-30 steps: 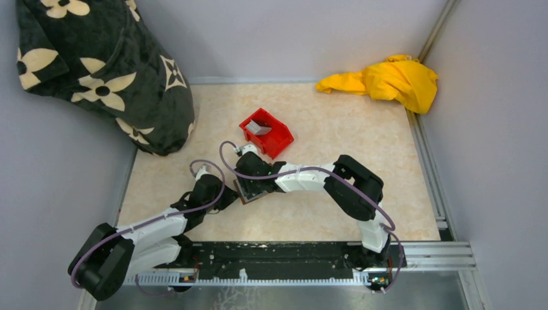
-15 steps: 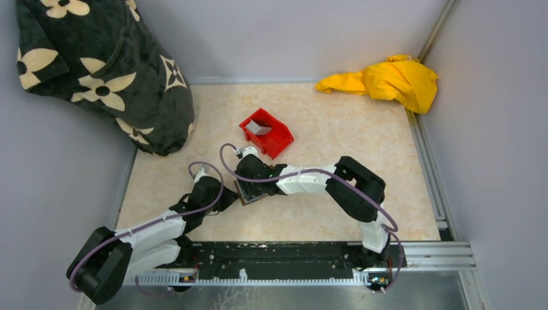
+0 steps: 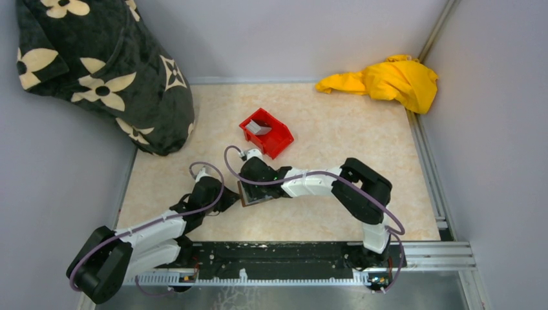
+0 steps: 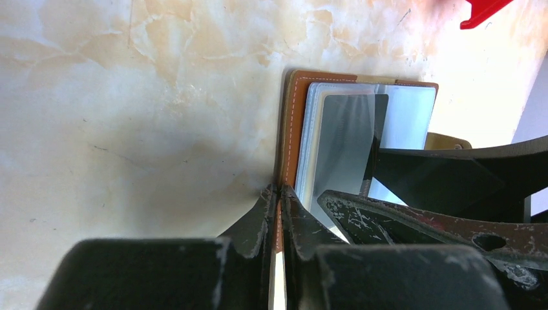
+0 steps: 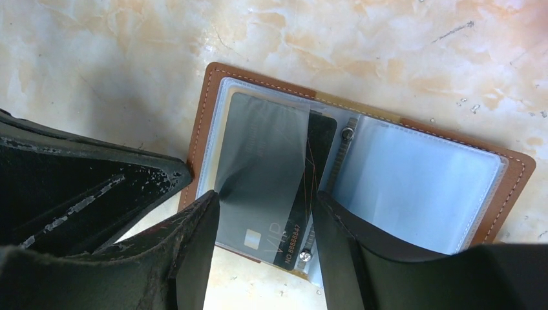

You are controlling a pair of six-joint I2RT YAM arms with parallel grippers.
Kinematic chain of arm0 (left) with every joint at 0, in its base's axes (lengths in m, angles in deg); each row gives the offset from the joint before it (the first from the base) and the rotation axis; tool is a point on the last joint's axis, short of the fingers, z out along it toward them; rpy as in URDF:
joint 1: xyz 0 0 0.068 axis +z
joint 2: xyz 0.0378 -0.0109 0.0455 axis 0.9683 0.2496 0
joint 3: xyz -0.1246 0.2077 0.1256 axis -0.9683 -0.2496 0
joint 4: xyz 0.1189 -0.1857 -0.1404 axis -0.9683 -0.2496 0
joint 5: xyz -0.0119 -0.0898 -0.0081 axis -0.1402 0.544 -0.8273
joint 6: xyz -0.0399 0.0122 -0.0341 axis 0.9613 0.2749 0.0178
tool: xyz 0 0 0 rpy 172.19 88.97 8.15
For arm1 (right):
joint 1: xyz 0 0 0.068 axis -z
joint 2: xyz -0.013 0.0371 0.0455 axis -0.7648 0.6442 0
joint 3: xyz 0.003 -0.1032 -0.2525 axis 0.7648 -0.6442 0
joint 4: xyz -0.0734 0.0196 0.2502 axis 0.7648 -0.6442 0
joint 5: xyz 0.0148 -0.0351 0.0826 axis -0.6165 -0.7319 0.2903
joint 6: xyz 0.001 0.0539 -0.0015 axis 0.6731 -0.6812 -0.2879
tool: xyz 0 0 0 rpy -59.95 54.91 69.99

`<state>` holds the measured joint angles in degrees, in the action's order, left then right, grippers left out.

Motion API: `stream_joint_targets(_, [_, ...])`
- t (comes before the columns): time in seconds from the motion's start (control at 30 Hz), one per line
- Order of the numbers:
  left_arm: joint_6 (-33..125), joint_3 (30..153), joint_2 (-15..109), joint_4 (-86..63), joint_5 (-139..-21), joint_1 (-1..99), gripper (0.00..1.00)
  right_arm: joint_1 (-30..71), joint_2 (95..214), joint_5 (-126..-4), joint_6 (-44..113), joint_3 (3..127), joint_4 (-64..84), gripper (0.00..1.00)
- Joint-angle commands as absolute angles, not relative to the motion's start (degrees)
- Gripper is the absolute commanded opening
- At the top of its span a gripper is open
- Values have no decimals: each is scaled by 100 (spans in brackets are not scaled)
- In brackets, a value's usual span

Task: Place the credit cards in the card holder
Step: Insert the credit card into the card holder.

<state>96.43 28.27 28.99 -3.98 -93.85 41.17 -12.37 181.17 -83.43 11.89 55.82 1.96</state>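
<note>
Card holder (image 5: 413, 181) lies open flat on desk (image 3: 336, 129), closer to the near edge than the far one, slightly left of middle. Clear sleeves face up, brown cover underneath. Left pincer (image 4: 279, 200) clenched on the holder's brown cover edge, fingers pinched thin on it. Right pincer (image 5: 266, 210) half open, one finger at each long edge of a dark grey credit card (image 5: 262, 161), not yet grasping it. Card is tucked into the left clear sleeve, its right long side sticks out toward the holder's spine. Red bin (image 3: 278, 139) sits mid-desk, just beyond the holder, not touching it, with a second grey card (image 3: 260, 128) leaning inside. Yellow cloth (image 3: 388, 81) at far right corner. Black flowered fabric (image 3: 103, 71) at far left corner.
</note>
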Motion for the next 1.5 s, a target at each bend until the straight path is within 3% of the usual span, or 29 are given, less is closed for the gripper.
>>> stream_joint_targets(0.0, [9666,2762,2990,-425,-9286,4083,10,-1263,17728,-8391,1108,5451,372,55])
stream_joint_targets(0.47, [9625,2870,3200,-401,-9263,4083,10,-1127,17120,-8851,1098,4917,936,51])
stream_joint_targets(0.57, [9615,2886,3227,-391,-9266,4081,10,-1049,17133,-8884,1078,4874,914,41])
stream_joint_targets(0.73, [9595,2916,3296,-372,-9254,4083,10,-970,17273,-8884,1049,4845,906,13])
stream_joint_targets(0.9, [9594,2916,3327,-364,-9255,4083,10,-929,17373,-8955,1039,4828,891,0])
stream_joint_targets(1.47, [9596,2902,3390,-313,-9249,4083,10,-821,17741,-8823,953,4748,926,0])
